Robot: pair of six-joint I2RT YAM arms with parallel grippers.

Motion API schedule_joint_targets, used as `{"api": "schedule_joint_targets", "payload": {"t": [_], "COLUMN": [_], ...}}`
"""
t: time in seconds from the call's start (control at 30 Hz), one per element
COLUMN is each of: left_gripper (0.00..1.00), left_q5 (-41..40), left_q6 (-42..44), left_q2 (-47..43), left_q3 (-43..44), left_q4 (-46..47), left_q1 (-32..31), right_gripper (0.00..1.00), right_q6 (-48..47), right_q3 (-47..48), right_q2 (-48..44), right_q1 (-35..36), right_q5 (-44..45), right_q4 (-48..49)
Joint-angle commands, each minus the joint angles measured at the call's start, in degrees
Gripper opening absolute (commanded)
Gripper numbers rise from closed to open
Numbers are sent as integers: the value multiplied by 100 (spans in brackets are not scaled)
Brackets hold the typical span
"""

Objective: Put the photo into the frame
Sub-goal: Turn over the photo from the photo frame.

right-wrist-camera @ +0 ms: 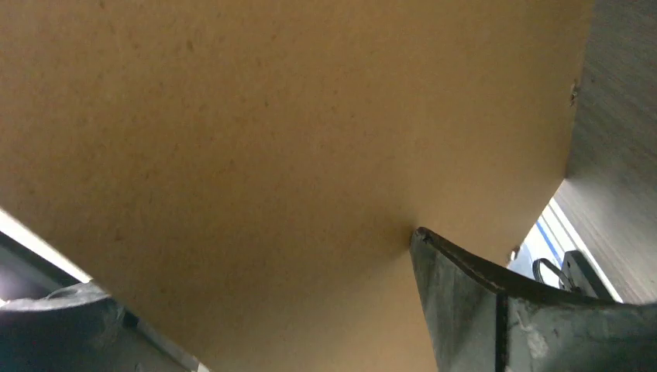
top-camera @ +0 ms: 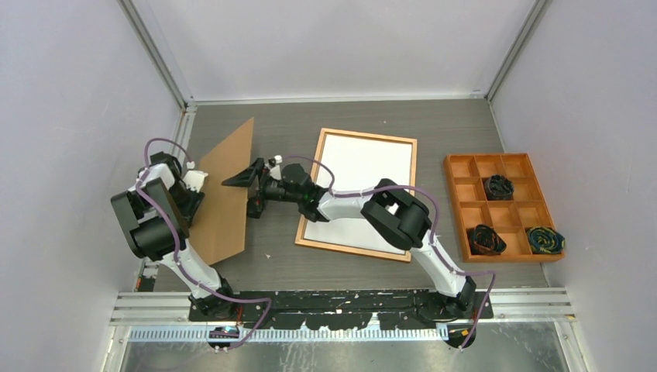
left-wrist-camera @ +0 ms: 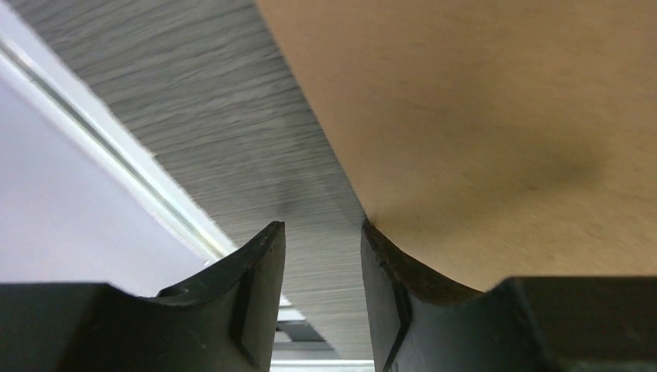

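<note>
The frame [top-camera: 364, 138] lies flat at the table's middle, thin orange-brown border. A white sheet [top-camera: 364, 182], the photo with its plain back up, fills it. The brown backing board [top-camera: 225, 194] stands tilted on edge left of the frame. My left gripper [top-camera: 195, 194] is at the board's left side; in the left wrist view it [left-wrist-camera: 323, 229] is open, with one finger [left-wrist-camera: 387, 294] against the board [left-wrist-camera: 480, 116]. My right gripper [top-camera: 248, 192] is wide open at the board's right edge. In the right wrist view the board [right-wrist-camera: 271, 116] fills the picture and one finger [right-wrist-camera: 480, 310] touches it.
An orange compartment tray [top-camera: 448, 198] stands at the right with three dark coiled items [top-camera: 498, 186] in it. Grey walls close in the left, back and right. The left wall's metal rail [left-wrist-camera: 101, 147] runs close beside the left gripper.
</note>
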Motion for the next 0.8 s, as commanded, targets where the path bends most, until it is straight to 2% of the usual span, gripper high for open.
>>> {"api": "schedule_joint_targets", "payload": {"t": [0.0, 0.13, 0.2, 0.27, 0.37, 0.4, 0.53, 0.77], "left_gripper": [44, 44, 45, 47, 53, 56, 70, 86], "left_q5": [1110, 1111, 1119, 1146, 1295, 1353, 1557, 1858], "left_q6": [-270, -212, -184, -159, -106, -91, 23, 185], "left_q2": [36, -71, -132, -201, -314, -361, -592, -842], "left_q3": [-197, -155, -157, -164, -175, -188, -245, -135], "left_q4": [-475, -554, -577, -593, -642, -648, -668, -872], "left_q1": [-110, -116, -115, -115, -124, -129, -187, -286], "right_gripper": [90, 84, 80, 73, 55, 45, 21, 1], "right_q6": [-8, -738, -1343, -2006, -3155, -3388, -3432, -3428], "right_q3": [8, -315, -486, -495, -73, 77, 210, 370], "right_q2": [-389, -898, -1214, -1511, -1795, -1812, -1779, -1734], "right_q1": [-48, -168, -273, -374, -422, -414, -416, -418], "right_q5": [-181, -219, -238, -197, 72, 168, 132, 60], "right_q4": [322, -491, -1131, -2201, -3969, -4380, -4500, -4771]}}
